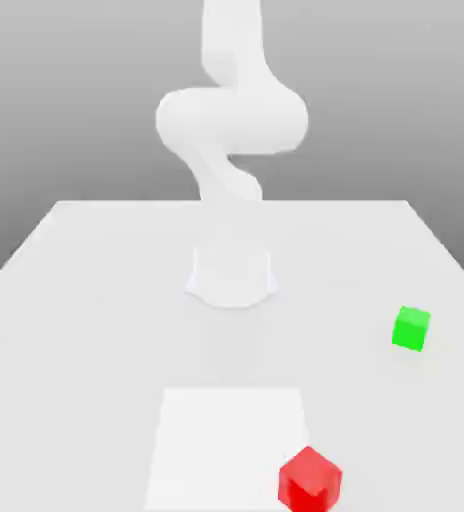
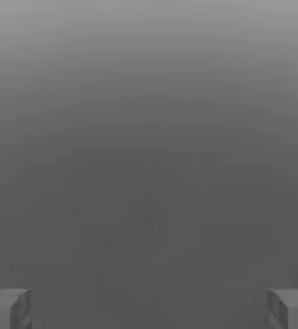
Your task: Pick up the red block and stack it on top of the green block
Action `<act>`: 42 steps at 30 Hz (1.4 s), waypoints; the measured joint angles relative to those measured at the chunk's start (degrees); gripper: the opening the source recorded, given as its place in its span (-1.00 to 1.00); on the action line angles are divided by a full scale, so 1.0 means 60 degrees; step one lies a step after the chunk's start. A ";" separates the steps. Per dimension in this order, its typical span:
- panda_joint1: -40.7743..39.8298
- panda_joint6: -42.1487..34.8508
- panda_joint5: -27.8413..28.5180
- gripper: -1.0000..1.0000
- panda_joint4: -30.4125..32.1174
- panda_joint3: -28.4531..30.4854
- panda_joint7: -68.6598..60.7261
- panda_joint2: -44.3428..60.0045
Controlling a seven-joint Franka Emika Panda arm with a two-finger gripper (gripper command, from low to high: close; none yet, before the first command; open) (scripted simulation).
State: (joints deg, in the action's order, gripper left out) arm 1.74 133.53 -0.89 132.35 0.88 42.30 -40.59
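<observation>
Red block (image 1: 310, 479) sits at the lower right of the exterior frame, on the table (image 1: 86, 300), touching the right corner of a pale square patch (image 1: 216, 440). Green block (image 1: 411, 329) lies up and right of it, well apart. My gripper (image 2: 149, 308) hangs with fingers (image 2: 7, 307) spread wide, nothing between them. I judge the pick not yet begun. Arm (image 1: 231, 120) stands at upper centre, so the red block lies toward the frame's bottom right from the claw; that offset decides my approach.
</observation>
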 joint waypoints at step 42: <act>0.1825 0.3482 -0.0100 -1.00 0.0959 0.0236 -0.5165 0.9497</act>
State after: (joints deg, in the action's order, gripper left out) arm 12.69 154.42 -1.49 138.10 2.29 11.31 16.39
